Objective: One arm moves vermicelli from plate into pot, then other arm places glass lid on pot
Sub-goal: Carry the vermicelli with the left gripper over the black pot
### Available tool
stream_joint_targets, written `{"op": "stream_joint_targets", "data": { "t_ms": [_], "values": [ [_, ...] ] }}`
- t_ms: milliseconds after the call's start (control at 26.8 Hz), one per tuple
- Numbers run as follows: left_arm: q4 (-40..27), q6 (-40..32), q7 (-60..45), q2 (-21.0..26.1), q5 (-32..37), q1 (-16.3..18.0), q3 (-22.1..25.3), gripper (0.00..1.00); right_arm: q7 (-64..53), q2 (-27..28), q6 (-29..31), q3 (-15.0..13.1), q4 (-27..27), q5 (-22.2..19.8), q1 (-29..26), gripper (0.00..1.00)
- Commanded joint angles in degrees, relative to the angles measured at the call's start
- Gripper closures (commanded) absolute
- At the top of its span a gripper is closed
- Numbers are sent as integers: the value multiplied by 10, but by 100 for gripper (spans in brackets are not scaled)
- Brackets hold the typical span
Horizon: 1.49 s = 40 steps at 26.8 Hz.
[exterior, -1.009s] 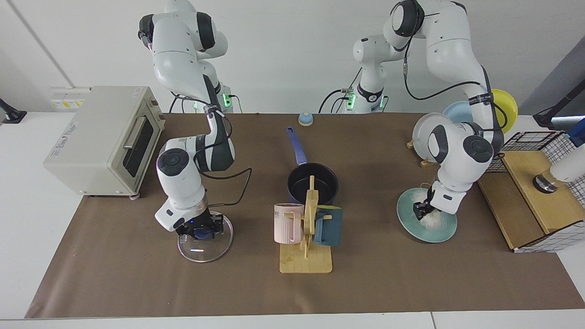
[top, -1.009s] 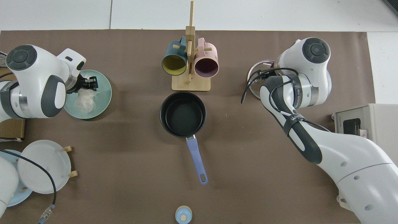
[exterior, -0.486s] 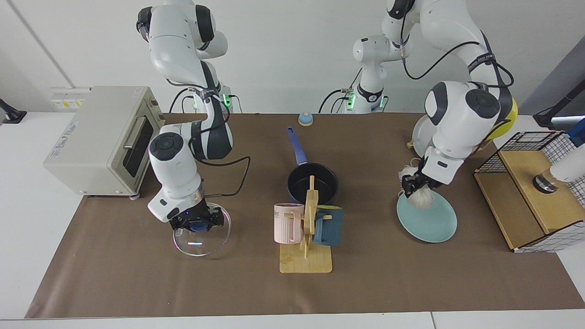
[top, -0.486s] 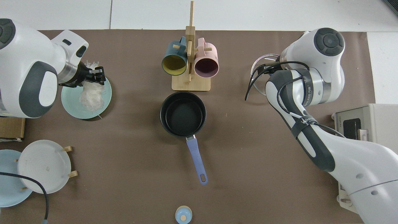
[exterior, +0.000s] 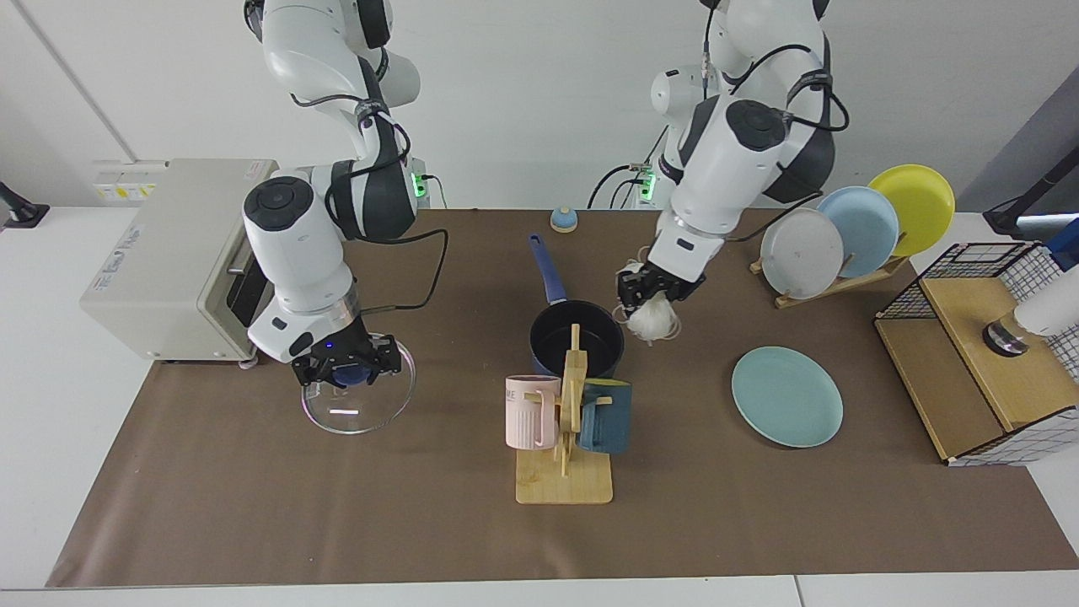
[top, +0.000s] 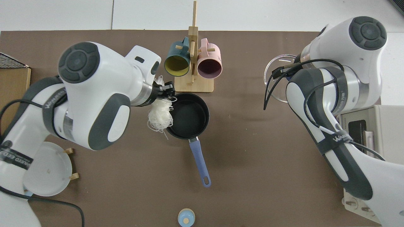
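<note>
My left gripper [exterior: 649, 289] is shut on the vermicelli [exterior: 652, 319], a white noodle clump that hangs in the air just beside the pot's rim. In the top view the vermicelli [top: 160, 116] dangles from the left gripper [top: 164, 90] over the edge of the dark-blue pot [top: 186, 115]. The pot [exterior: 577, 339] stands mid-table, its inside black and bare. The light-teal plate [exterior: 786, 396] lies bare on the mat. My right gripper [exterior: 347, 362] is shut on the blue knob of the glass lid [exterior: 358, 398], held a little above the mat. Part of the lid [top: 277, 80] shows beside the right arm in the top view.
A wooden mug rack [exterior: 563, 472] with a pink mug and a dark-teal mug stands right in front of the pot. A toaster oven [exterior: 185, 253] sits behind the right arm. Upright plates on a rack [exterior: 851, 228], a wire-and-wood box [exterior: 986, 362] and a small blue bell [exterior: 563, 219] are also there.
The left gripper lifted the vermicelli off the plate and carried it across to the pot's edge. The right gripper raised the glass lid off the mat.
</note>
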Motion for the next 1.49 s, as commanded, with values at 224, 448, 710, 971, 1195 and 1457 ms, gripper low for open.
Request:
{"op": "stream_joint_targets", "data": {
  "t_ms": [224, 448, 710, 971, 1195, 1457],
  "values": [
    [-73, 150, -21, 61, -9, -51, -4, 100, -57, -92, -13, -10, -112, 9, -20, 100],
    [-91, 189, -11, 88, -4, -51, -4, 100, -56, -99, -1, -13, -130, 9, -20, 100],
    [-123, 209, -10, 88, -4, -52, -4, 100, -47, -100, -2, -13, -135, 9, -18, 100],
    [-132, 224, -8, 90, -4, -52, -3, 99, -18, -106, -6, -11, -141, 9, -11, 100],
    [-124, 223, -16, 90, -5, -49, -3, 0, -11, -132, 31, -8, -195, 9, -7, 100],
    [-106, 210, -14, 79, -5, -47, 5, 0, -3, -187, 106, -3, -300, 9, -6, 100]
  ]
}}
